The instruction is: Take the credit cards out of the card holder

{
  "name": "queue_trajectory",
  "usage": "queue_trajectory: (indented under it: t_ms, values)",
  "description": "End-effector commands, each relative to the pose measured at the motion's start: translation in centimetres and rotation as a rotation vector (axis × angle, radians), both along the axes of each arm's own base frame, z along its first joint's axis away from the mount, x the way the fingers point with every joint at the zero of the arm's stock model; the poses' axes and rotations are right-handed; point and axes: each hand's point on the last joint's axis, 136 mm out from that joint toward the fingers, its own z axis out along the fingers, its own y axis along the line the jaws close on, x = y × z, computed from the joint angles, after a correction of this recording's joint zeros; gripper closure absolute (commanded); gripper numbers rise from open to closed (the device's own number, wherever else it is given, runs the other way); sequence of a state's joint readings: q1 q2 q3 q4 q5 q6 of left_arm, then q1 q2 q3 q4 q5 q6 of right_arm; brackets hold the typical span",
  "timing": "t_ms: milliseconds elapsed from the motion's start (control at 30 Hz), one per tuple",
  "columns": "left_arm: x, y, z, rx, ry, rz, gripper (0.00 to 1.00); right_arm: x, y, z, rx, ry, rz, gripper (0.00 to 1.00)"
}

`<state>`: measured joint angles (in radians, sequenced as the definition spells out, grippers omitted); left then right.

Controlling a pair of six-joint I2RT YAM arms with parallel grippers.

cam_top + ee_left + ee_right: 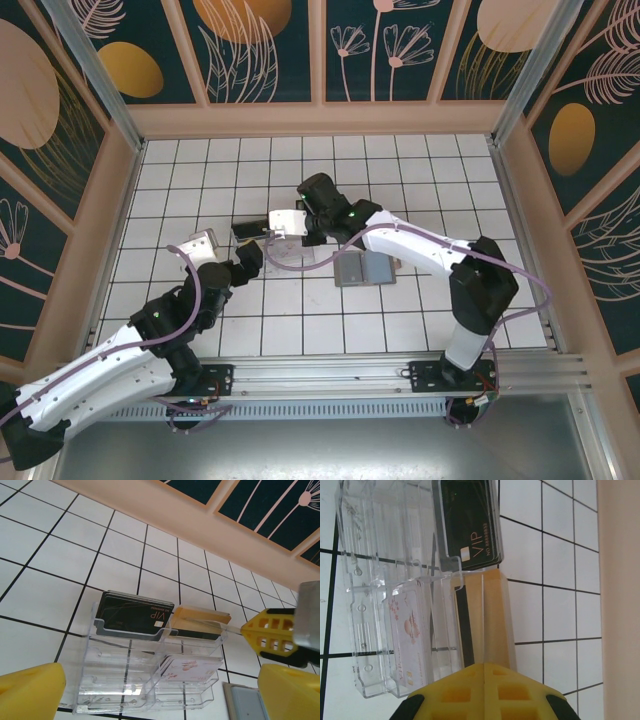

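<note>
Clear plastic holder (125, 680) sits mid table (450, 300), a glossy black card (135, 612) lettered "VIP" slotted inside. Right gripper (484, 667) pinches the neighbouring tan card (200, 617); left gripper (160, 695) gapes wide. A flat grey and blue case lies nearby.

"VIP" in pale lettering on the black card (134, 614) in the holder (107, 680), upside down in the left wrist view, sideways in the right wrist view. Beside it a small line beginning "NO", digits too fine to read. Faint print on the white card (189, 668), illegible.
</note>
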<state>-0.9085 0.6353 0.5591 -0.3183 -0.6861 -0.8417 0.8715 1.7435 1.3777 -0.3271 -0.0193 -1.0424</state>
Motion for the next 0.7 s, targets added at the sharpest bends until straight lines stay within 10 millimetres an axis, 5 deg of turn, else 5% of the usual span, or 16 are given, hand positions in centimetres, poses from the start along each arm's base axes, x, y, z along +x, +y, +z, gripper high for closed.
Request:
queue_trajectory:
  t_ms: [0, 667]
  values:
    - [0.0, 0.2, -0.6, 0.016, 0.007, 0.006, 0.01, 0.8, 0.4, -0.2, -0.023, -0.011, 0.0, 1.0]
    - [0.0, 0.1, -0.9, 0.023, 0.011, -0.003, 0.01, 1.7, 0.8, -1.3, -0.032, 0.015, -0.026, 0.96]
